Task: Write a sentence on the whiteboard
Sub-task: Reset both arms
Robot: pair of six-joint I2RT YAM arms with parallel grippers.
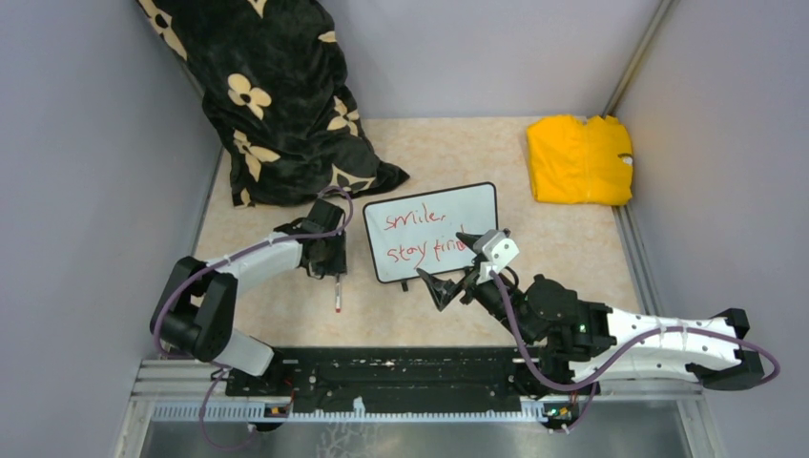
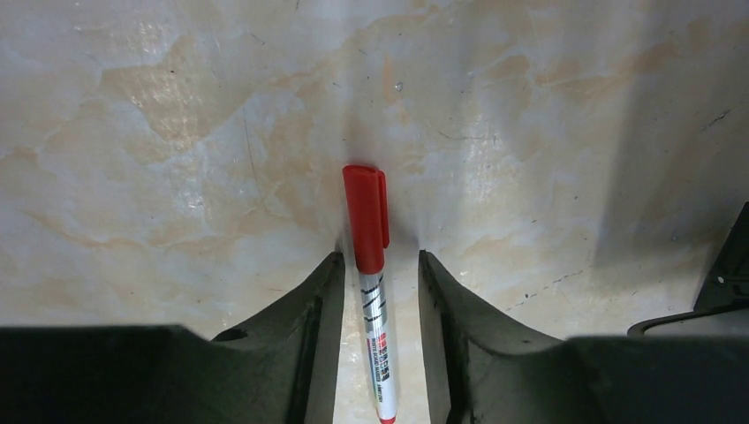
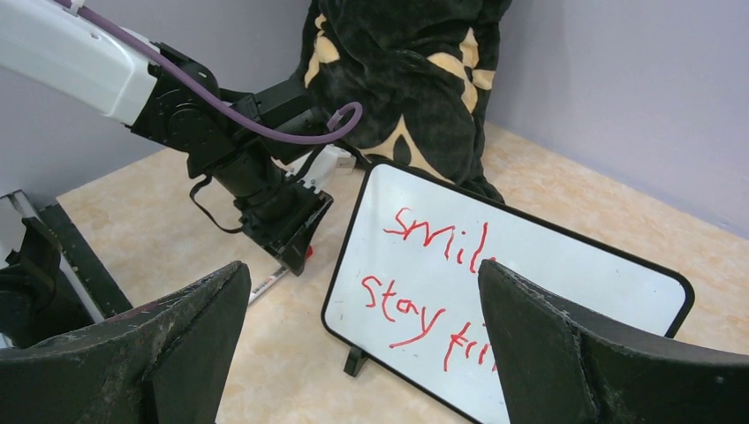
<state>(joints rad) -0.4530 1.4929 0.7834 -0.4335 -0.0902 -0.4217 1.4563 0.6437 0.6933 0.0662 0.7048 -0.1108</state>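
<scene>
Finds the whiteboard (image 1: 434, 229) propped on its feet near the middle of the table (image 1: 572, 258), bearing the sentence (image 1: 420, 239) in red over two lines. Finds the left gripper (image 1: 336, 272) released, fingers parted either side of a red-capped marker (image 1: 339, 294) lying flat just off the board's left edge. Finds the right gripper (image 1: 441, 258) spread wide and grasping nothing, held high above the table. Notes a yellow cloth (image 1: 579, 159) in the far right corner.

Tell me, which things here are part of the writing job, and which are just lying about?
Part of the job: the whiteboard, the red sentence written on it, the red-capped marker.
Just lying about: the yellow folded cloth, the black flowered fabric at the back.
</scene>
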